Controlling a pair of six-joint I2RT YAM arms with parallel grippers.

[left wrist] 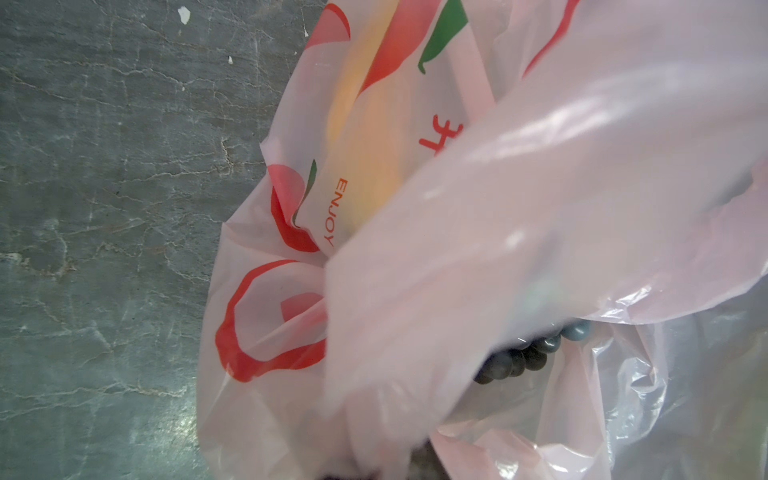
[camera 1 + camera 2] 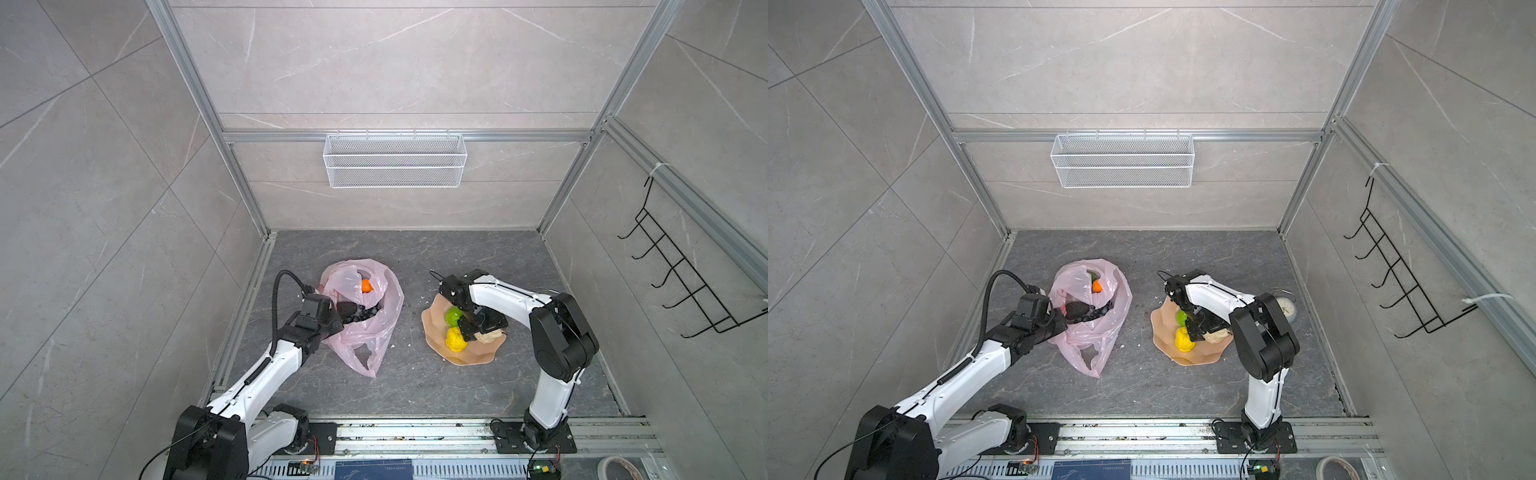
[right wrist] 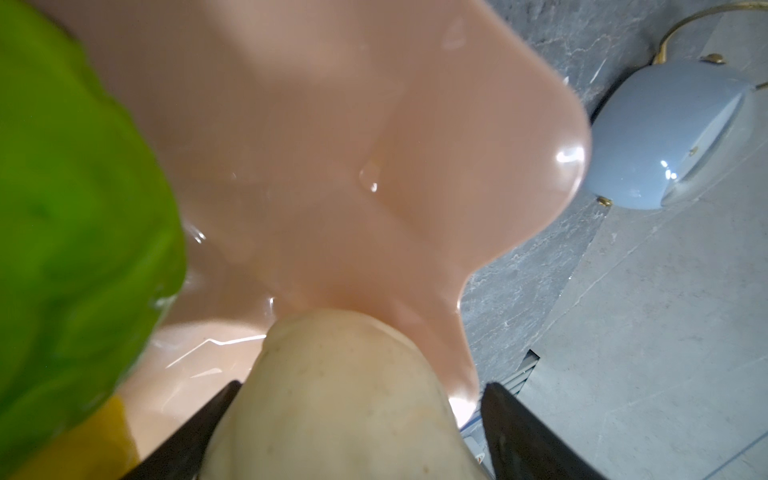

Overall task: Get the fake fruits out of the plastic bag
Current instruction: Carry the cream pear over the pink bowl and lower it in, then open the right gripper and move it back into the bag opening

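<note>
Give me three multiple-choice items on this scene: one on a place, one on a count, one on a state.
1. Where is the orange fruit?
A. in the plastic bag
B. on the peach plate
C. in the wire basket

2. How many fruits lie on the peach plate?
A. one
B. three
C. five

3. How do the right gripper fingers stand?
A. shut with nothing between them
B. spread around the beige piece
C. pinching the plastic bag

Answers:
1 A: the orange fruit shows inside the bag's open mouth in both top views.
2 B: the green fruit, the yellow fruit and the beige piece.
3 B: the right wrist view shows a gap beside the beige piece.
</note>
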